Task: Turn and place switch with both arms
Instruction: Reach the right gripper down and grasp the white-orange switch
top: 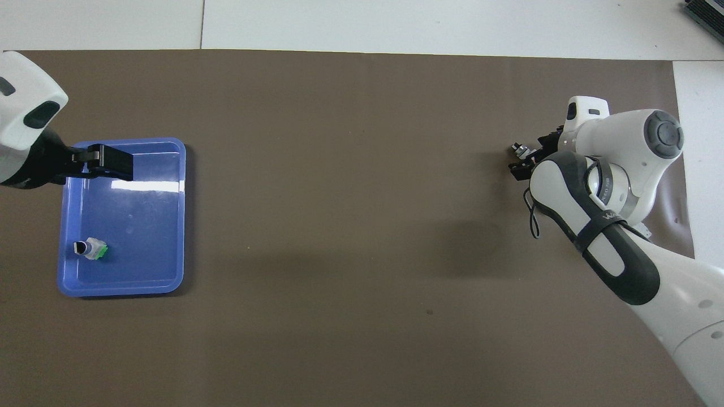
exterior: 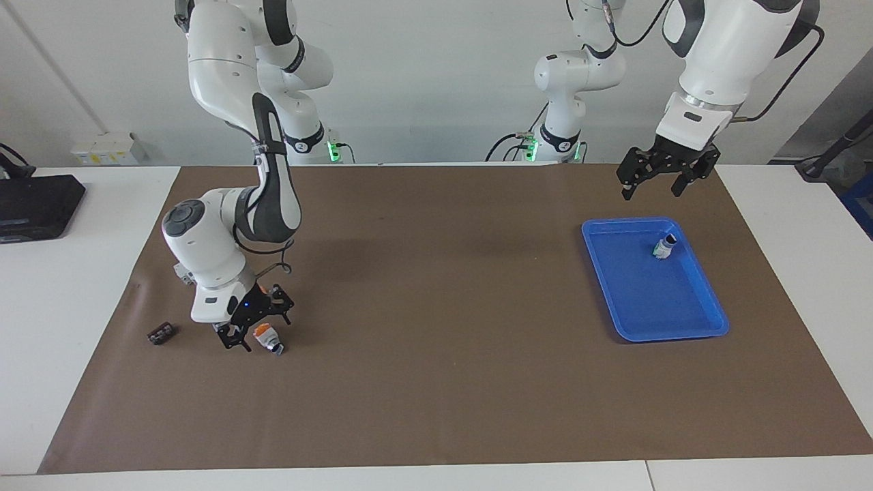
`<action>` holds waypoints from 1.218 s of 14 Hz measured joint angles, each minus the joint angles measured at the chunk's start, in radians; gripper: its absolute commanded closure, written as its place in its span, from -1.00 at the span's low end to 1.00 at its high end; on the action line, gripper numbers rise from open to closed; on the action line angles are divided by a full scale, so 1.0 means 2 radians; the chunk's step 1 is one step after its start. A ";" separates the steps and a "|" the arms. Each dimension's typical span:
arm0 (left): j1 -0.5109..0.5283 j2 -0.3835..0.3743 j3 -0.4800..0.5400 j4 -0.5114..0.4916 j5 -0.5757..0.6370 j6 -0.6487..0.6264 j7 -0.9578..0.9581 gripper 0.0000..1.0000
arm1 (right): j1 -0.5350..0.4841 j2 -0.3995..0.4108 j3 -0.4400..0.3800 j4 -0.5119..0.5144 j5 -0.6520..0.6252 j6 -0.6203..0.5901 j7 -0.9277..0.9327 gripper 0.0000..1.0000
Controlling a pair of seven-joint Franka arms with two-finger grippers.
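Note:
An orange-faced switch (exterior: 266,336) lies on the brown mat toward the right arm's end; in the overhead view only its black button end (top: 517,149) shows. My right gripper (exterior: 257,329) is down low at this switch, open, with a finger on either side; I cannot tell if it touches. A second orange switch nearer the robots is almost hidden under that arm. A third switch (exterior: 663,247) (top: 90,249), green side showing, lies in the blue tray (exterior: 709,300) (top: 181,226). My left gripper (exterior: 659,183) (top: 110,161) hangs open and waiting over the tray's end farther from the robots.
A small flat dark-brown piece (exterior: 160,333) lies on the mat beside the right gripper. A white block is mostly covered by the right arm's wrist (exterior: 204,273). A black box (exterior: 37,204) sits on the white table past the mat's end.

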 measured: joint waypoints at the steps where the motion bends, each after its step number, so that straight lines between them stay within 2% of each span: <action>1: 0.000 0.000 0.000 0.000 0.000 0.000 0.000 -1.00 | 0.000 0.005 0.000 0.001 0.004 0.002 -0.015 -1.00; 5: 0.000 0.000 0.000 0.000 0.000 0.000 0.000 -1.00 | -0.002 0.007 0.000 0.001 0.005 -0.002 -0.027 -0.98; 6: 0.000 0.000 0.000 0.000 0.000 0.000 0.000 -1.00 | -0.003 0.007 -0.001 0.001 0.005 -0.009 -0.029 -0.93; 9: 0.000 0.000 0.000 0.000 0.000 0.000 0.000 -1.00 | -0.013 0.007 -0.002 0.001 0.005 -0.013 -0.040 -0.52; 12: 0.000 0.000 0.000 0.000 0.000 0.000 0.000 -1.00 | -0.014 0.007 -0.002 0.002 0.005 -0.013 -0.041 -0.44; 13: 0.000 0.000 0.000 0.000 0.000 0.000 0.000 -1.00 | -0.014 0.007 -0.001 0.002 0.005 -0.013 -0.041 -0.25; 14: 0.000 0.000 0.000 0.000 0.000 0.000 0.000 -1.00 | -0.014 0.007 0.000 0.003 0.005 -0.013 -0.041 0.42; 15: 0.000 0.000 0.000 0.000 0.000 0.000 0.000 -1.00 | -0.013 0.007 0.000 0.003 0.005 -0.013 -0.041 0.99; 17: 0.000 0.000 0.000 0.000 0.000 0.000 0.000 -1.00 | -0.012 0.006 0.000 0.006 0.006 -0.013 -0.041 1.00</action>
